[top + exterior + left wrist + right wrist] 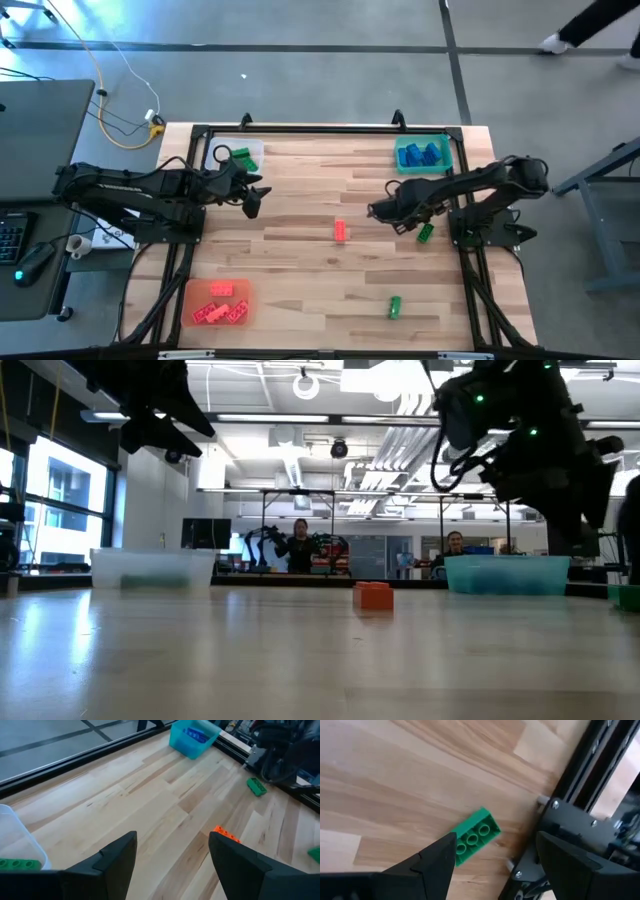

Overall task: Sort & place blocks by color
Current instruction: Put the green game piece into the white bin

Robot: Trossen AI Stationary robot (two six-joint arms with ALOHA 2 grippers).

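My right gripper (pixel 410 220) hangs open above a green block (pixel 425 232) that lies flat on the table by the right arm's base. In the right wrist view the green block (pixel 475 842) shows between the open fingers (pixel 496 836), untouched. My left gripper (pixel 252 203) is open and empty above the table's far left, beside the clear tray (pixel 240 156). A red block (pixel 340 230) lies at the table's middle. A second green block (pixel 394 306) lies near the front edge.
The clear tray holds a green block (pixel 20 864). A blue tray (pixel 422 155) with blue blocks stands far right. An orange tray (pixel 220 303) with red blocks stands near left. Black frame rails (pixel 580 785) run beside the green block. People show in the room beyond.
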